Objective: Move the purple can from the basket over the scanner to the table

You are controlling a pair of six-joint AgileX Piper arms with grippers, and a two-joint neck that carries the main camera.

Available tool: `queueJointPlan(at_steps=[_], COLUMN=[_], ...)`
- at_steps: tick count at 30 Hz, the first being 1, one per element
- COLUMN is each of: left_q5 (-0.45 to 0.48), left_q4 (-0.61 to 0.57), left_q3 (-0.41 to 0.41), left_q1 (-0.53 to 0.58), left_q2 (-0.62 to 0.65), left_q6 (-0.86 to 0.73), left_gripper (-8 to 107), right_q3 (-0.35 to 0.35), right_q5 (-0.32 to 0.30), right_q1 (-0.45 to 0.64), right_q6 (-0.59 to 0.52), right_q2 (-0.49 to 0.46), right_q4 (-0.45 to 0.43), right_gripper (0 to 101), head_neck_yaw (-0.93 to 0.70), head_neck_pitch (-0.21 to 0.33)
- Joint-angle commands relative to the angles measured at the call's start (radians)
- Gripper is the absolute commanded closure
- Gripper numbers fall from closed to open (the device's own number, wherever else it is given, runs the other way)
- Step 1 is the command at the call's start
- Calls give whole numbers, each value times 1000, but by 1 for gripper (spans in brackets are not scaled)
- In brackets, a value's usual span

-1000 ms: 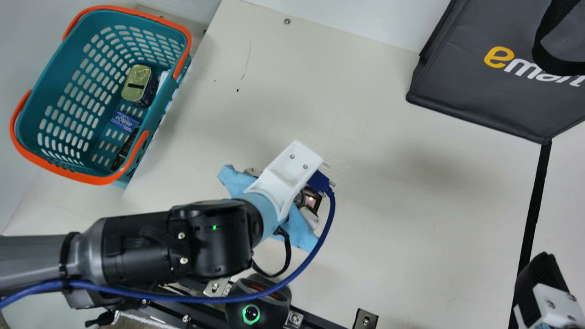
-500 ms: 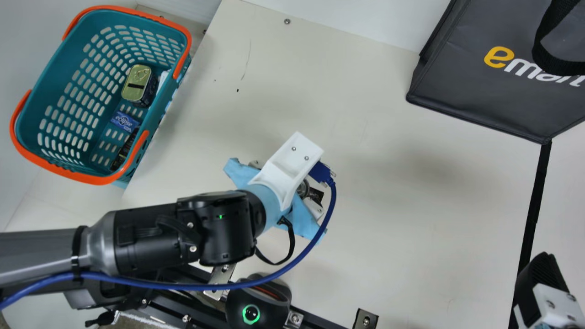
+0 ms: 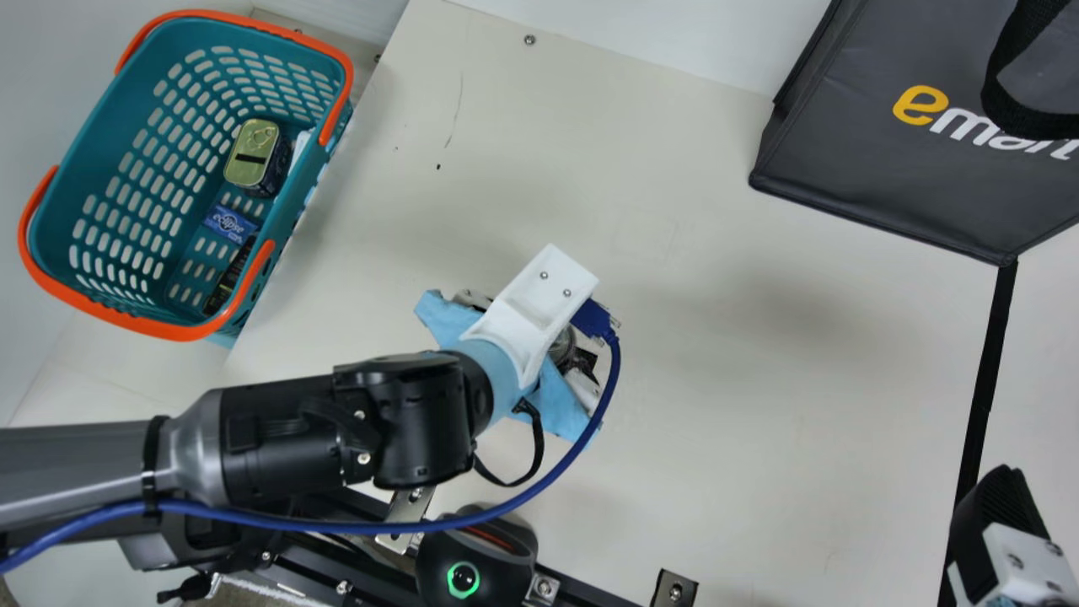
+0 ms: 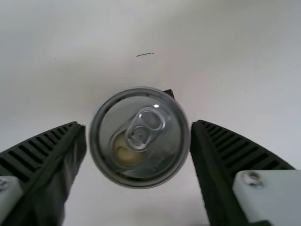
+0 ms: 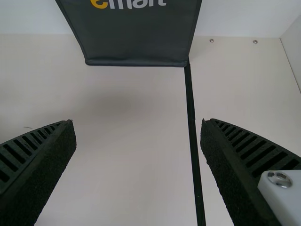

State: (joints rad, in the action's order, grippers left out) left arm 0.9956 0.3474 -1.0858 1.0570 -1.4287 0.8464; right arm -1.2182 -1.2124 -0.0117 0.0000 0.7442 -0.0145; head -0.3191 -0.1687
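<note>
In the main view my left gripper [image 3: 585, 364], largely covered by its white wrist mount, is over the middle of the table, up and right of the scanner [image 3: 485, 561]. A bit of the can's silvery top [image 3: 562, 345] peeks out beside the mount. The left wrist view has the can [image 4: 140, 138] from above, pull tab up, its coloured side hidden; the left gripper [image 4: 138, 125] is opening around it, a finger at each side. My right gripper [image 3: 999, 527] is at the main view's lower right corner; the right wrist view shows this gripper [image 5: 138, 123] open, nothing between its fingers.
A teal basket [image 3: 101, 202] with orange handles, at the upper left, holds a gold-topped tin [image 3: 252, 153], a small blue packet [image 3: 229, 222] and a dark item. A dark grey bag [image 3: 893, 169] stands at the upper right. Blue cable loops beside my left wrist.
My left arm has moved a little up and to the right in the main view, away from the scanner, with the can, then slowed nearly to a stop. The right gripper has kept still.
</note>
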Motion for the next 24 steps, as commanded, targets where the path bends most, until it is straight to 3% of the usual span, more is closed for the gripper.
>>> queueJointPlan(at_steps=[1, 5, 12, 24], left_q5=[2, 1, 2, 62], left_q4=[-2, -7, -25, -240], left_q3=[1, -3, -5, -33], left_q1=[-3, -8, -8, -136], left_q2=[-2, 5, 74, 318], left_q6=[-4, -5, -33, -281], left_gripper=[20, 9, 9, 9], right_q3=[0, 0, 0, 0], right_q5=[0, 0, 4, 4], right_q1=[0, 0, 0, 0], right_q6=[0, 0, 0, 0], right_q2=[0, 0, 0, 0], right_q4=[0, 0, 0, 0], right_gripper=[6, 6, 6, 6], head_neck_yaw=[-2, -2, -2, -2], head_neck_pitch=[30, 30, 30, 30])
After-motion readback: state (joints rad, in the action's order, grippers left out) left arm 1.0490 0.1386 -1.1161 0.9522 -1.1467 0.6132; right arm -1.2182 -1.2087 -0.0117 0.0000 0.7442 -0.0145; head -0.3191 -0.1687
